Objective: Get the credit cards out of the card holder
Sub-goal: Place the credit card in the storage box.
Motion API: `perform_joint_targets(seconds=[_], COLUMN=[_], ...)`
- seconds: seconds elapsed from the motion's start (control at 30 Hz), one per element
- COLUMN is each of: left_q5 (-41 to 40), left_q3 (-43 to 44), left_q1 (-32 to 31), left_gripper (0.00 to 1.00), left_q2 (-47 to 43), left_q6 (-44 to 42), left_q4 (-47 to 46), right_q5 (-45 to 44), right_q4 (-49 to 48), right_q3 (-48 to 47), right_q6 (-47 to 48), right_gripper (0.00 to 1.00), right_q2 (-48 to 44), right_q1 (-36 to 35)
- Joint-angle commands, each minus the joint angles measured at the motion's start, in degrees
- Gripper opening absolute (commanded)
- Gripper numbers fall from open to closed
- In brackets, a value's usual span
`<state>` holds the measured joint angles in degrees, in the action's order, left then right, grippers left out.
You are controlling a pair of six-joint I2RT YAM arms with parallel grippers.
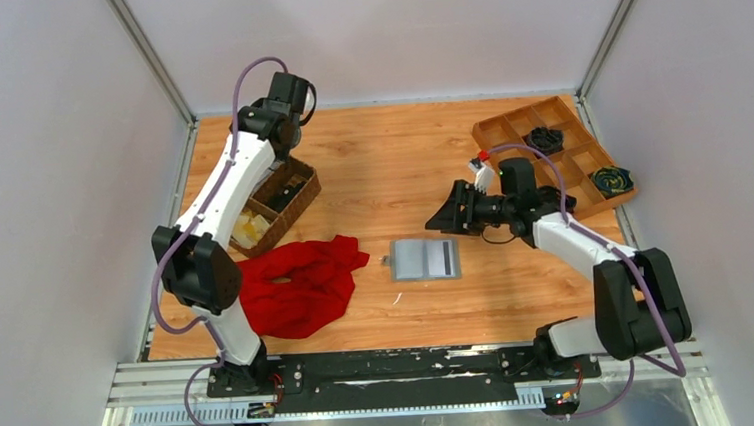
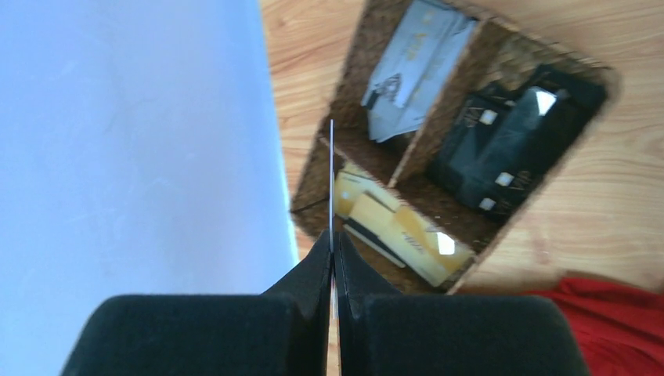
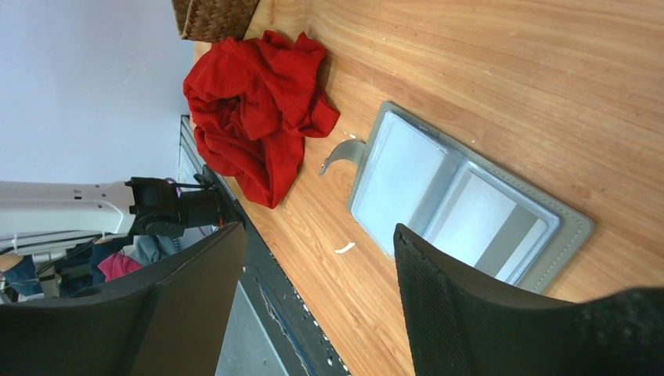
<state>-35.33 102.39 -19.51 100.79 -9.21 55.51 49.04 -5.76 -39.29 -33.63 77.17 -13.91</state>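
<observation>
- The card holder (image 1: 425, 259) lay opened flat on the wooden table (image 1: 390, 162), just toward 6 o'clock from its middle, with its side tab (image 3: 341, 153) pointing at the red cloth (image 1: 298, 284).
- The red cloth lay crumpled at 9 o'clock from the holder, not touching it.
- The left gripper (image 2: 332, 251) hung over the dark wicker basket (image 1: 296, 194) at 10 o'clock, its fingers pressed together on a thin credit card (image 2: 331, 180) seen edge-on.
- Below it, one basket compartment held yellow-tan cards (image 2: 391, 223).
- The right gripper (image 3: 317, 243) hovered at 1 o'clock from the holder, fingers wide apart and holding nothing.
- A compartmented wooden tray (image 1: 507, 129) sat at 2 o'clock.
- A small white scrap (image 1: 397, 298) lay at the holder's 7 o'clock.
</observation>
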Motion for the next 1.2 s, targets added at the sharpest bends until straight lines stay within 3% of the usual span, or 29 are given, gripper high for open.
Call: perform_joint_targets(seconds=[0.0,0.23,0.5,0.8,1.17], left_q5=[-8.54,-10.21,-14.65,-12.95,-12.72], left_q3=[3.34,11.04,3.58,-12.86,-18.97], left_q1=[0.93,1.31,1.23,1.23,1.5], left_gripper=[0.0,0.0,0.0,0.0,0.0], left_q2=[2.74,11.13,9.9,4.69,8.72], left_q6=[-4.92,-6.48,0.42,0.15,-10.85], left_q4=[0.77,0.66,-0.82,-14.47,-31.1], right_q5=[-4.5,-8.47,-16.24,-18.83,-18.87], right_q4=[3.62,12.22,29.24,28.96,27.38], right_q3=[-2.22,-9.06,-20.52,-22.6,-27.36], right_q6=[0.42,2.17,8.04,1.58,-1.04], right_gripper=[0.73,0.71,0.71,0.71,0.7], right_q2=[-2.19,2.08,8.48,13.96,19.29], right_q1=[-0.87,0.74,7.84,16.71,19.52])
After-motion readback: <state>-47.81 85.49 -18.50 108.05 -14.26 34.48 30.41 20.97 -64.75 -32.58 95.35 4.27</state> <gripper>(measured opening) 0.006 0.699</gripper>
